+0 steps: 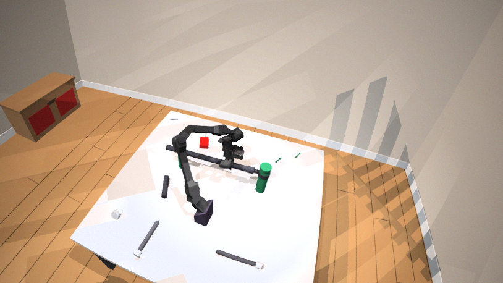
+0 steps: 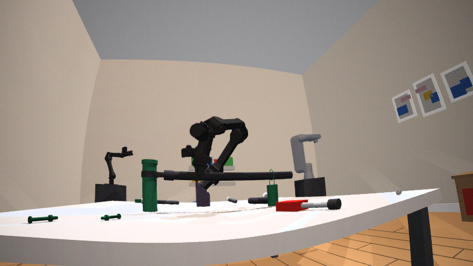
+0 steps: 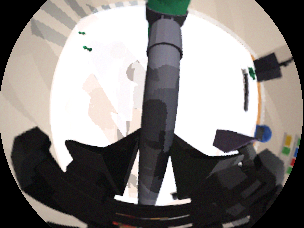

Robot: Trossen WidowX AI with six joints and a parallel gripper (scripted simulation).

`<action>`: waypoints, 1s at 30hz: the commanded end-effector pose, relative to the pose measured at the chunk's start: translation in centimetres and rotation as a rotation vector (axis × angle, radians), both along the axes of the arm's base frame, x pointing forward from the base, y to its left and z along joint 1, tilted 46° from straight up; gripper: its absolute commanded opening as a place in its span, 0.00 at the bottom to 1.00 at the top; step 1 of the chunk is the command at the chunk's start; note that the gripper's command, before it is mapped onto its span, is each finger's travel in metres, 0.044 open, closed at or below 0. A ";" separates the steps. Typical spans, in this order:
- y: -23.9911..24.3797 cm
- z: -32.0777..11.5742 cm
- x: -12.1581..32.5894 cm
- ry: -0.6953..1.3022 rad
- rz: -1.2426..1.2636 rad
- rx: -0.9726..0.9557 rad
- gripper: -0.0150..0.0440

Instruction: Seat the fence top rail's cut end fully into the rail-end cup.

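The dark top rail (image 1: pixel 206 157) (image 2: pixel 251 175) (image 3: pixel 160 105) is nearly level above the table. My gripper (image 1: pixel 227 164) (image 2: pixel 200 176) (image 3: pixel 155 132) is shut on it between the two posts. The rail's cut end is at the mouth of the rail-end cup (image 1: pixel 250 169) (image 2: pixel 170 175) (image 3: pixel 165 37) and appears to enter it; the depth inside is hidden. The cup joins the brace band (image 2: pixel 149 173), which sits high on the green big post (image 1: pixel 261 185) (image 2: pixel 149 195), just below its cap. The other rail end passes through the wire loop (image 2: pixel 271 169) over the small post (image 1: pixel 180 162) (image 2: pixel 272 196).
A red block (image 1: pixel 204 142) (image 2: pixel 290 205) lies behind the rail. Two green bolts (image 1: pixel 278 159) (image 1: pixel 298 154) lie beyond the big post. A short dark tube (image 1: pixel 165 186) and two white-ended rods (image 1: pixel 148 236) (image 1: pixel 236 257) lie around the arm's base.
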State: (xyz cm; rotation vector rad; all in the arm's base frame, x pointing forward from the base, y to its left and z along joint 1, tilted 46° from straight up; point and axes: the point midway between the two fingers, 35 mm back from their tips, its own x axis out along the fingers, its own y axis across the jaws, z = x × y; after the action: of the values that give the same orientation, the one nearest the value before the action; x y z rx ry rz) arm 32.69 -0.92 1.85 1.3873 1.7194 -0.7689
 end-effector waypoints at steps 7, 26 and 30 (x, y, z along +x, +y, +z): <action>-0.9 -0.1 0.5 -0.014 -0.011 -0.015 0.25; -0.5 -0.4 0.2 0.002 0.000 -0.001 0.25; -0.5 -0.4 0.2 0.002 0.000 -0.001 0.43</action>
State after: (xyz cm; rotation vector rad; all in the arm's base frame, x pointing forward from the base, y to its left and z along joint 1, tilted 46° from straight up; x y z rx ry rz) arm 32.84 -1.38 1.44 1.3854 1.7219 -0.7706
